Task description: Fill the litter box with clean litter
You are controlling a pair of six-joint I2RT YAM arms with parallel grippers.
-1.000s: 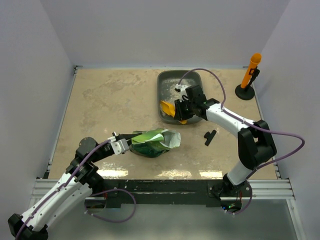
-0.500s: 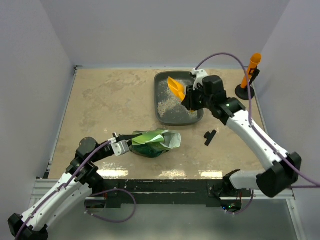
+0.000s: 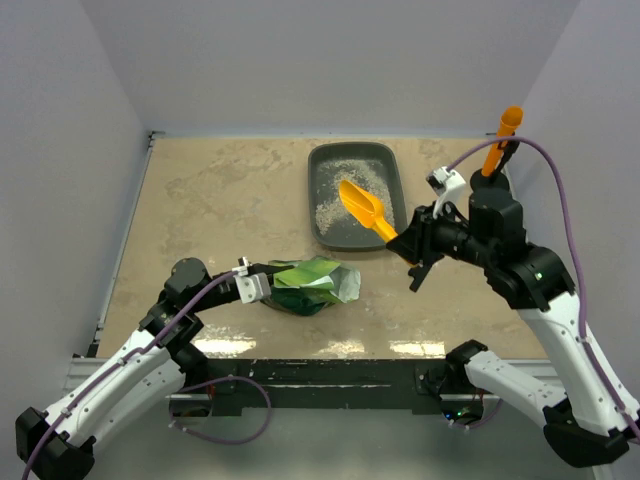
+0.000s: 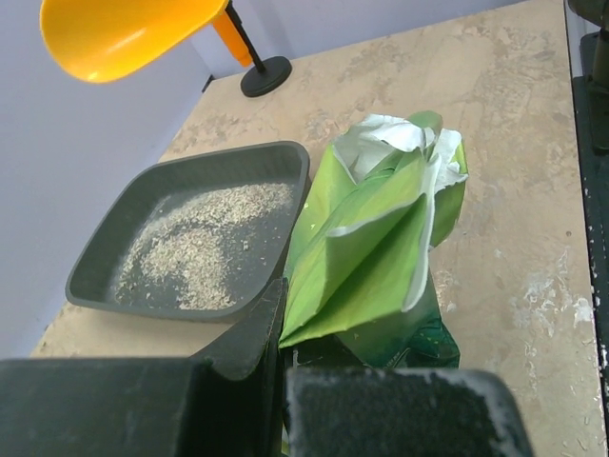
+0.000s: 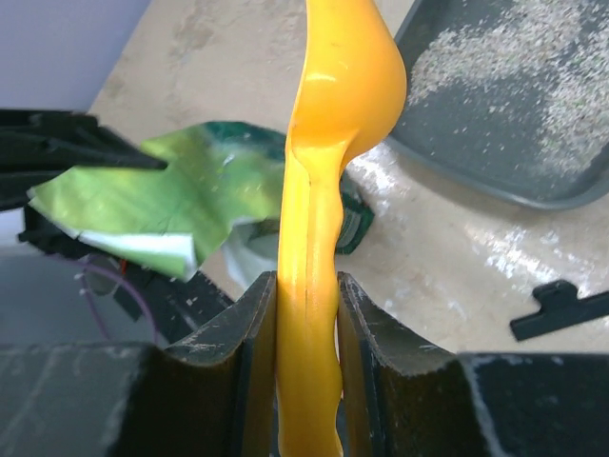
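The right gripper (image 5: 306, 328) squeezes the handle of the orange scoop (image 3: 363, 209), holding it up over the near edge of the litter box (image 3: 331, 232). Some clean litter (image 3: 350, 186) lies spread inside the box. The left gripper (image 3: 268, 283) pinches the green bag (image 3: 318, 284), which lies on the table (image 3: 220, 200) just in front of the box.

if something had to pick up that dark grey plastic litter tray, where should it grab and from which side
Probably the raised rim of the shallow dark grey plastic litter tray, on the long right edge, approached from above. The rim is thin enough to pinch, while the floor holds pale litter granules and the crumpled green bag crowds the near side.
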